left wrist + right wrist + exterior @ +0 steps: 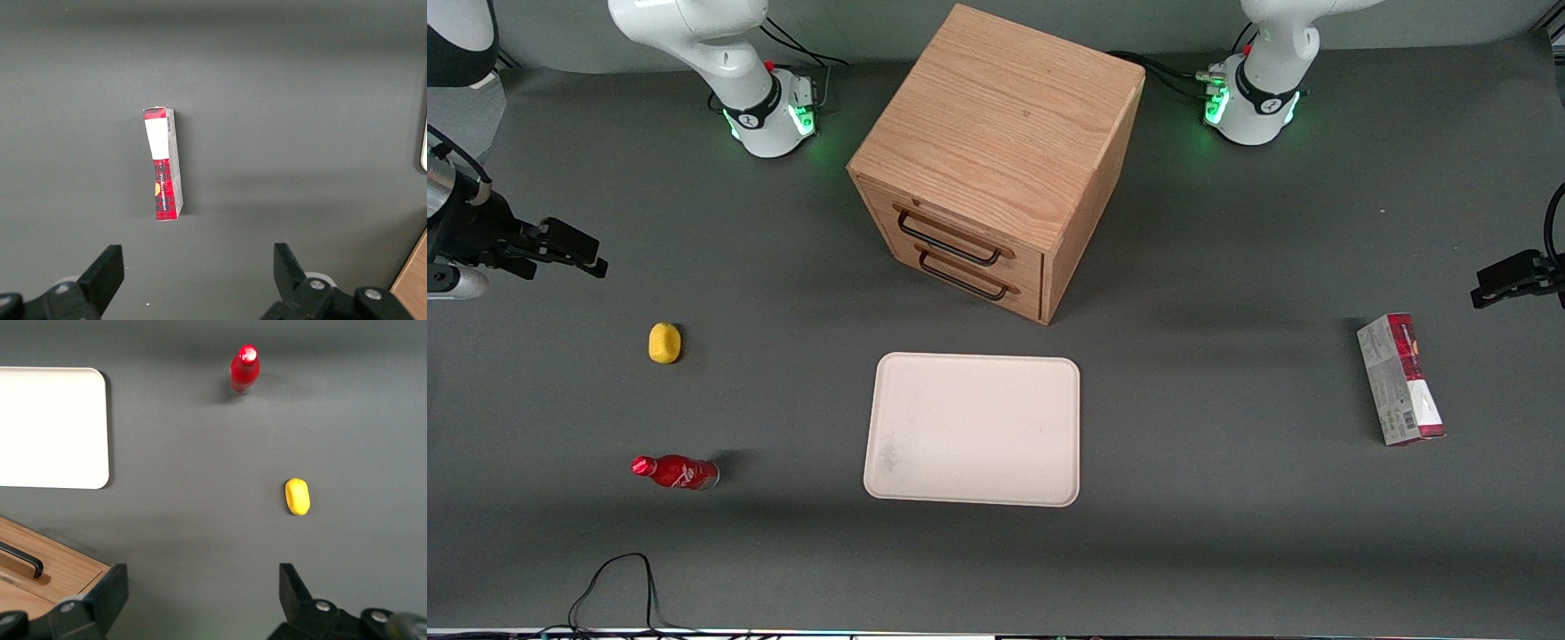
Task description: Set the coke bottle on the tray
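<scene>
The coke bottle [676, 472], small, shiny red with a red cap, rests on the grey table toward the working arm's end, apart from the tray. It also shows in the right wrist view [244, 369]. The cream-white tray [973, 428] lies flat and bare in front of the wooden drawer cabinet, nearer the front camera. It shows in part in the right wrist view [53, 427]. My right gripper [583, 253] hangs above the table, farther from the front camera than the bottle. In the right wrist view the gripper [200, 580] is open and empty.
A small yellow object [664, 343] lies between gripper and bottle, also in the right wrist view [297, 496]. A wooden two-drawer cabinet [996, 160] stands mid-table. A red-and-grey carton [1400, 379] lies toward the parked arm's end. A black cable [614, 587] loops at the table's near edge.
</scene>
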### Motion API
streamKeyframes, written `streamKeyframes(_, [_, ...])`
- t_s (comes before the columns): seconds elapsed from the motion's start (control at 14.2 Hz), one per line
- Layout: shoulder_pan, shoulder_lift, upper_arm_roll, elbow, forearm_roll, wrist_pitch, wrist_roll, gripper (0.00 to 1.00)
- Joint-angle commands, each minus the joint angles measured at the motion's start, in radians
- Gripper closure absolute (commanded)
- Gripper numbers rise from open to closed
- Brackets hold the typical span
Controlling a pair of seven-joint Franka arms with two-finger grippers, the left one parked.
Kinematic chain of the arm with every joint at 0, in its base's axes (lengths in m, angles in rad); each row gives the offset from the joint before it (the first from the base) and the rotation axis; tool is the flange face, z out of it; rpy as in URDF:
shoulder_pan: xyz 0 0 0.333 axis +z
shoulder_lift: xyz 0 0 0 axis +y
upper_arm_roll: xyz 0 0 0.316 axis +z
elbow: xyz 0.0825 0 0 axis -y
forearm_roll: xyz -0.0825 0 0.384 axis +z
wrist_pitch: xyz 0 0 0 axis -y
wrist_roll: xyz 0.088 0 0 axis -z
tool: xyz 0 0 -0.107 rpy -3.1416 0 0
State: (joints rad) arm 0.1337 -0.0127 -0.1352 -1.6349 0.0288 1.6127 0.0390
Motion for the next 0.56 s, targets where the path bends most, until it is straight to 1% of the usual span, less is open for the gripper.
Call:
streamKeyframes(0.0, [-0.005, -0.003, 0.006, 0.000, -0.017, 0.009, 0.021, 0.00])
streamKeyframes(0.21, [-0.011, -0.004, 0.008, -0.003, -0.015, 0.007, 0.019, 0.00])
streamKeyframes(0.35, [-0.037, -0.004, 0.044, -0.010, -0.018, -0.004, 0.018, 0.00])
streamKeyframes(0.49, [-0.052, 0.002, 0.060, 0.006, -0.023, 0.009, 0.016, 0.00])
